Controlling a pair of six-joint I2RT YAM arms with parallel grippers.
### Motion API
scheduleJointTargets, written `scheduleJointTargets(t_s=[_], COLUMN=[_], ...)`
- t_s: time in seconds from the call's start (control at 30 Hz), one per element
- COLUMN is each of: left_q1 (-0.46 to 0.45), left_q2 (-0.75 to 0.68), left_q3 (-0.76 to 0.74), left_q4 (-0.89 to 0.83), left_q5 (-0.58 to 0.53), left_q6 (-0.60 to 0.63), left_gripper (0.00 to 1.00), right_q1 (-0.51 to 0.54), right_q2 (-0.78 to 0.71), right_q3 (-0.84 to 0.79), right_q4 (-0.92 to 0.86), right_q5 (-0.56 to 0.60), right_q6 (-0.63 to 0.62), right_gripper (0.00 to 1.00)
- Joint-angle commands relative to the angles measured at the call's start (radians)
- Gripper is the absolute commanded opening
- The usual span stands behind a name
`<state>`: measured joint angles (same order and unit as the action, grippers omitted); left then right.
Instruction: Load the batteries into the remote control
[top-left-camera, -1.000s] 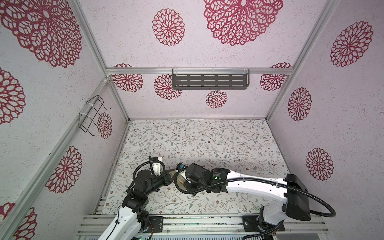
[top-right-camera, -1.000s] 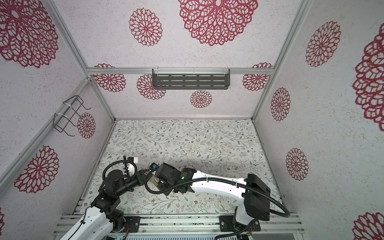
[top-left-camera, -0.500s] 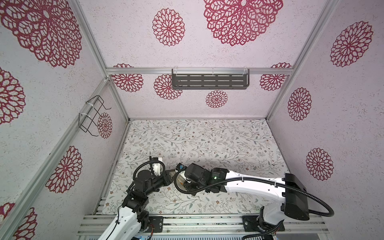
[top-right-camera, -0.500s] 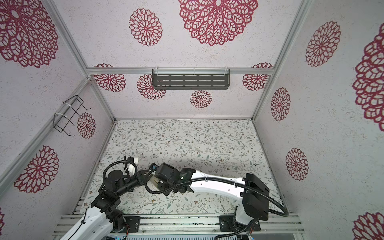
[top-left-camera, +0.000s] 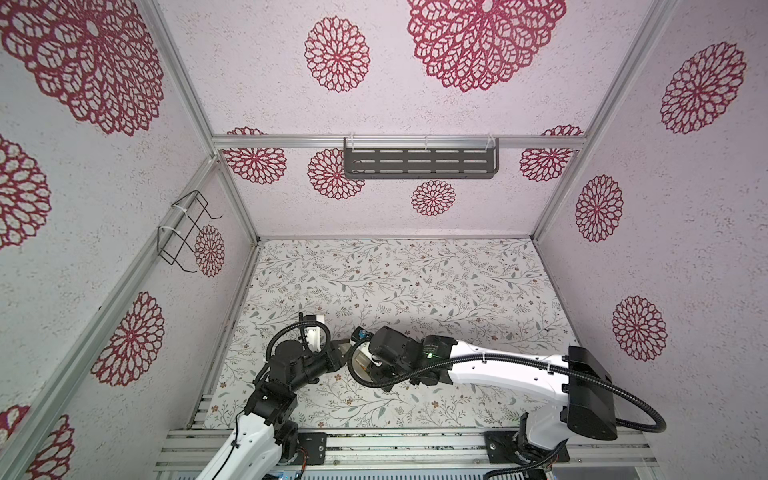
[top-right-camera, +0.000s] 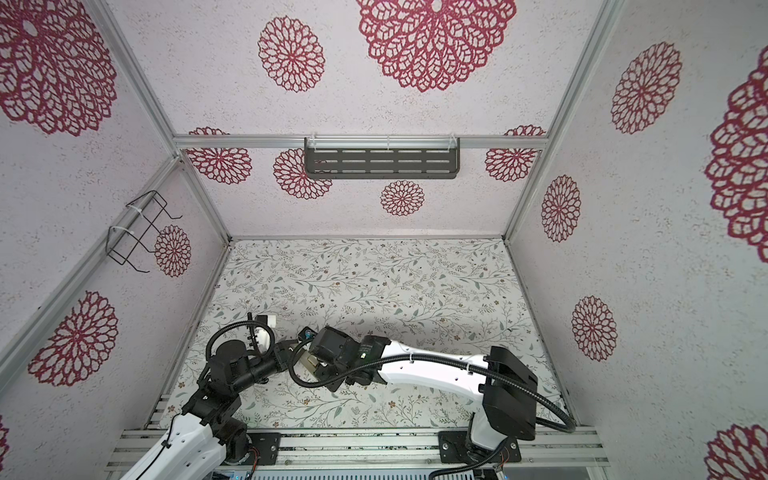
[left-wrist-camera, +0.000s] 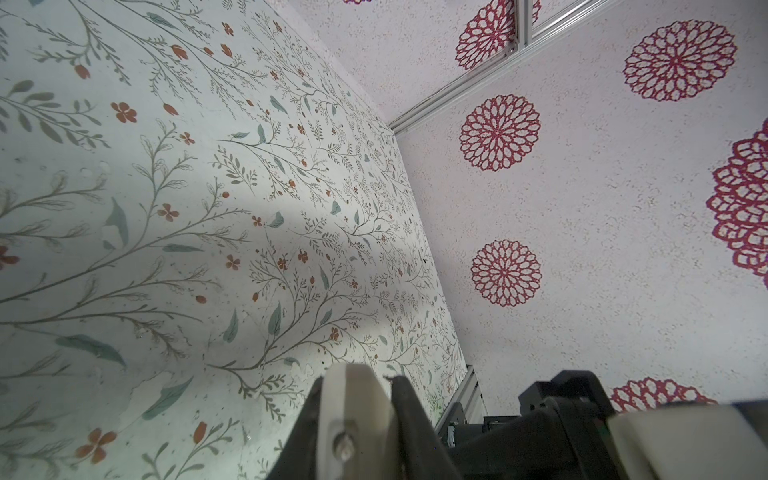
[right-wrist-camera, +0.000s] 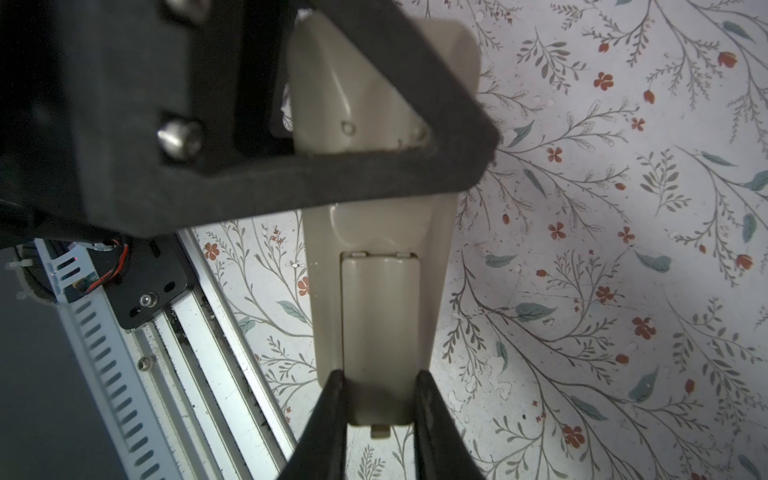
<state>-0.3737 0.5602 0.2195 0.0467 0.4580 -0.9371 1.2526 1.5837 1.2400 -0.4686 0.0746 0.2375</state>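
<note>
The remote control (right-wrist-camera: 374, 232) is held above the floral table with its plain beige back facing the right wrist camera. My left gripper (left-wrist-camera: 361, 384) is shut on one end of it, and its black finger (right-wrist-camera: 291, 183) crosses the handset. My right gripper (right-wrist-camera: 379, 376) is shut on the beige cover piece (right-wrist-camera: 380, 324), which lies over the battery bay with its tab past the remote's end. In both top views the two grippers meet at the front left, left gripper (top-left-camera: 338, 348) against remote (top-right-camera: 308, 360). The batteries are hidden.
The aluminium rails (right-wrist-camera: 199, 332) of the front edge lie left of the remote in the right wrist view. The floral table (top-left-camera: 395, 291) stretches behind both arms. A grey slotted shelf (top-left-camera: 419, 162) hangs on the back wall and a wire basket (top-left-camera: 183, 232) on the left wall.
</note>
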Motion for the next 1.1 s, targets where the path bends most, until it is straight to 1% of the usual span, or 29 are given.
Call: scheduleJointTargets(t_s=[0.0, 0.17, 0.93, 1.07], left_q1=[-0.008, -0.007, -0.008, -0.007], left_q2=[-0.024, -0.033, -0.012, -0.013], left_q3=[-0.002, -0.005, -0.006, -0.009], left_q4=[0.042, 0.039, 0.078, 0.089], left_q5=[0.0, -0.009, 0.039, 0.048], left_q6=[0.0, 0.003, -0.006, -0.012], left_gripper=[0.0, 0.0, 0.0, 0.0], right_q1=[-0.005, -0.004, -0.006, -0.007], right_q2=[-0.001, -0.002, 0.033, 0.035], right_q3=[0.028, 0.024, 0.067, 0.069], right_q4=[-0.001, 0.003, 0.007, 0.01], right_q5=[0.004, 0.004, -0.009, -0.005], right_q6=[0.008, 0.011, -0.006, -0.006], right_gripper=[0.04, 0.03, 0.03, 0.05])
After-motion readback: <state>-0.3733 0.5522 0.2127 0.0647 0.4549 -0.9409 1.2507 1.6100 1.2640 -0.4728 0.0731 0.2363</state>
